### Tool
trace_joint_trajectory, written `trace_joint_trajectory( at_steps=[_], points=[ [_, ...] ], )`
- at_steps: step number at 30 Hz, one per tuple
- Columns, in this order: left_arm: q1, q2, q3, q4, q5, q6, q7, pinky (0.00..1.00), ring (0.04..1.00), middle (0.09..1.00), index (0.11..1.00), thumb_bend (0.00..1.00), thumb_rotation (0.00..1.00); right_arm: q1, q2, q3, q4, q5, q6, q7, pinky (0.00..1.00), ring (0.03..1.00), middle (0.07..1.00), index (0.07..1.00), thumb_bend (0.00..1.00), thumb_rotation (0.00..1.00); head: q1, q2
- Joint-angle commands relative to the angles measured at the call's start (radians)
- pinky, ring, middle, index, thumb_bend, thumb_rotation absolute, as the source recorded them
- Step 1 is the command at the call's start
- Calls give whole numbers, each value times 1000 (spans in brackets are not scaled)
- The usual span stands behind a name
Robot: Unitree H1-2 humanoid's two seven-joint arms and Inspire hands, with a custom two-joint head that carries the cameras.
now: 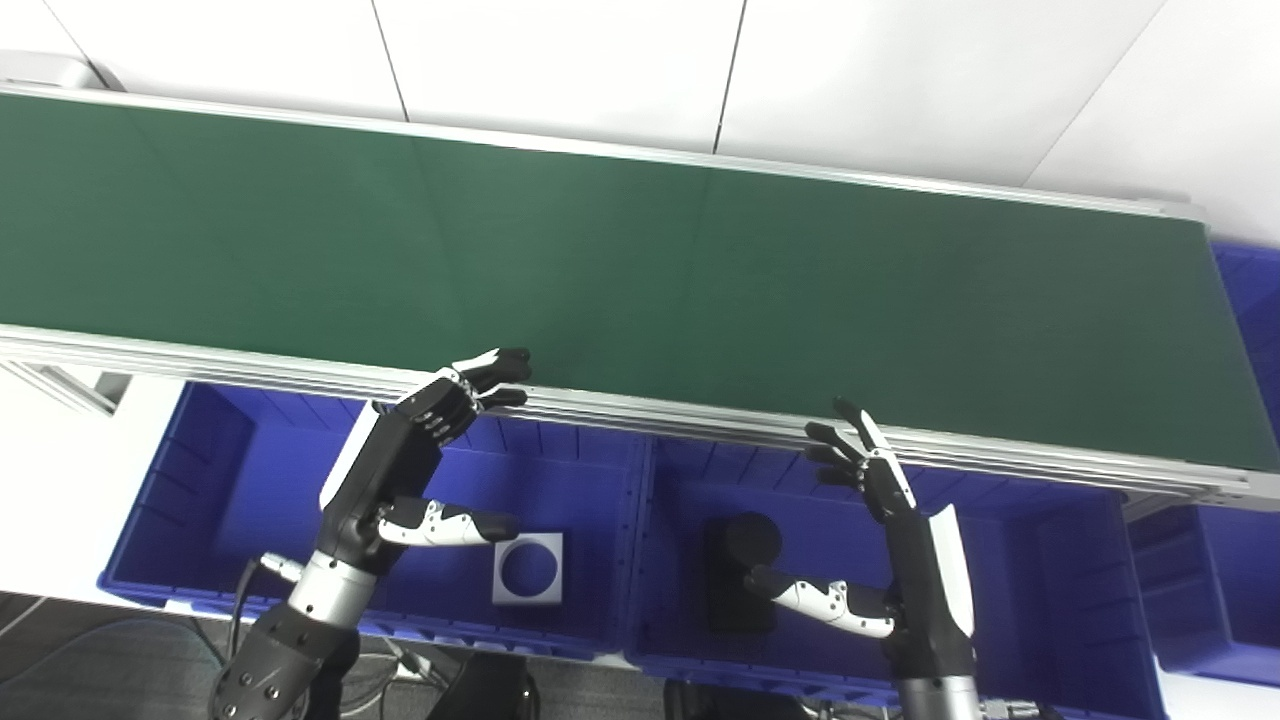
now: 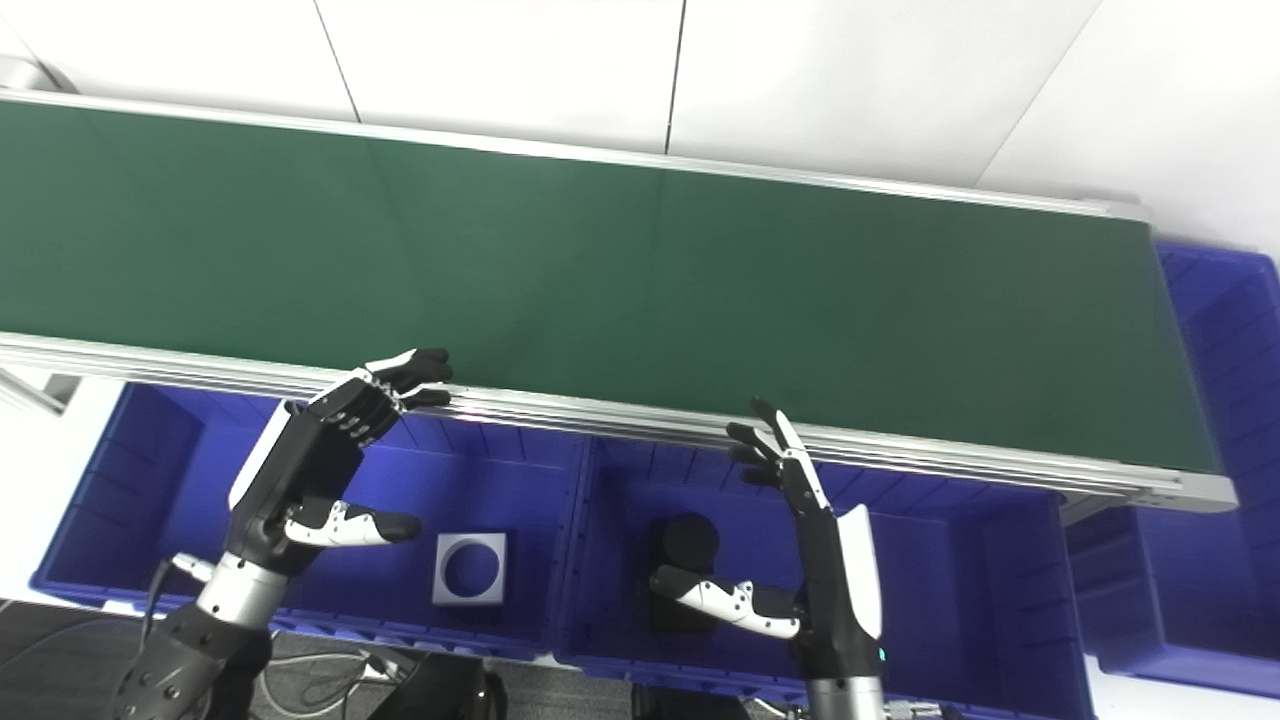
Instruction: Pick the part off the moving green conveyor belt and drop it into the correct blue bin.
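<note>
The green conveyor belt runs across the view and carries no part that I can see. My left hand is open and empty above the left blue bin, its fingertips at the belt's near rail. My right hand is open and empty above the middle blue bin, fingers pointing up toward the rail. A white square part with a round hole lies in the left bin. A black part lies in the middle bin.
The belt's aluminium near rail overhangs the bins' far walls. Another blue bin stands at the right, beyond the belt's end. White wall panels rise behind the belt. Cables hang below the bins at the lower left.
</note>
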Motion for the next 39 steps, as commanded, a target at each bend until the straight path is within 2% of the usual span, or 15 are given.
trace_joint_trajectory(
  at_steps=[1, 2, 3, 4, 6, 9, 14, 15, 16, 17, 19, 20, 32, 35, 39],
  points=[
    [-2, -16, 12, -5, -42, -42, -15, 758, 816, 819, 634, 908, 202, 0, 3, -5, -33, 6, -57, -3, 699, 752, 807, 924, 937, 467, 0, -2],
    [2, -29, 22, -5, -41, -42, -11, 758, 815, 819, 631, 907, 200, -2, 0, -3, -32, 3, -58, -11, 699, 751, 807, 924, 937, 466, -2, -3],
    [5, -38, 30, -6, -40, -42, -10, 742, 807, 805, 564, 720, 136, -4, -3, -2, -31, 1, -59, -16, 698, 745, 803, 923, 932, 469, -2, -3],
    [11, -60, 44, -11, -32, -43, 1, 732, 801, 796, 521, 604, 96, -5, -6, -2, -30, -4, -60, -23, 697, 742, 801, 922, 929, 471, -5, -6],
    [16, -87, 63, -16, -21, -43, 9, 711, 769, 757, 496, 542, 62, -8, -9, -3, -28, -9, -60, -29, 689, 734, 793, 916, 930, 478, -6, -2],
    [14, -103, 75, -16, -13, -43, -4, 716, 759, 743, 487, 519, 48, -11, -17, 1, -23, -1, -60, -36, 693, 733, 788, 912, 942, 480, -12, 1],
    [-1, -95, 103, 7, -5, -43, -90, 706, 770, 777, 496, 517, 69, -6, -22, -2, -30, 1, -60, -50, 709, 737, 791, 918, 957, 499, -30, 28],
    [-4, -84, 98, 14, -21, -43, -109, 717, 774, 789, 548, 569, 111, -3, -24, 0, -31, 3, -60, -54, 712, 739, 792, 918, 956, 499, -34, 32],
    [-6, -77, 95, 19, -33, -43, -125, 747, 787, 807, 688, 708, 215, -2, -25, 1, -31, 3, -60, -57, 719, 743, 792, 921, 950, 499, -34, 32],
    [-9, -68, 89, 24, -54, -43, -142, 750, 789, 809, 701, 721, 225, 2, -28, 7, -32, 5, -60, -61, 720, 743, 792, 922, 950, 499, -39, 21],
    [-15, -56, 83, 28, -78, -42, -167, 787, 809, 824, 769, 779, 265, 10, -24, 11, -38, -6, -60, -67, 723, 754, 804, 925, 935, 490, -47, 30],
    [-18, -52, 83, 26, -82, -42, -174, 778, 807, 823, 778, 789, 275, 15, -20, 12, -43, -15, -60, -70, 716, 755, 809, 924, 930, 494, -55, 42],
    [-36, 15, 54, -17, -99, -16, -152, 775, 812, 840, 794, 852, 309, 85, 53, 29, -91, -41, -35, -23, 774, 809, 853, 938, 914, 515, -52, 46],
    [-39, 18, 49, -18, -104, -15, -142, 774, 808, 835, 788, 855, 298, 84, 67, 30, -82, -32, -36, -14, 803, 832, 868, 942, 926, 515, -55, 40],
    [-37, 9, 49, -4, -97, -36, -140, 783, 816, 842, 795, 854, 298, 66, 67, 16, -60, -71, -37, -13, 775, 821, 861, 942, 912, 531, -51, 25]
  ],
)
